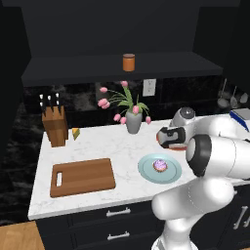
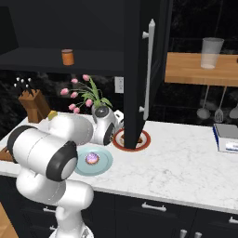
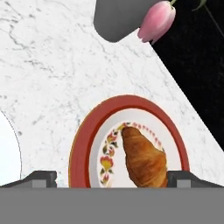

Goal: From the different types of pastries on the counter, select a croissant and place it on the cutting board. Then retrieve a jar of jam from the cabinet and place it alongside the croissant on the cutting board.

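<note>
Croissant [image 3: 144, 159]: we see it lying on a red-rimmed plate [image 3: 83, 144] on the counter [image 3: 52, 78].
Hand [image 3: 112, 177]: we see it above the croissant, fingers spread wide, holding nothing.
Cutting board [image 1: 82, 177]: bare, well left.

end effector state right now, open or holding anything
end effector: open, holding nothing, fingertips apart above the croissant on its red-rimmed plate.

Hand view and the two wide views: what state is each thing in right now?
croissant: lying on the red-rimmed plate, not held
fingers: spread wide, one either side of the croissant
cupcake: sitting on the pale blue plate
cutting board: flat, bare
jar of jam: upright on the cabinet shelf
cabinet door: swung open
</note>
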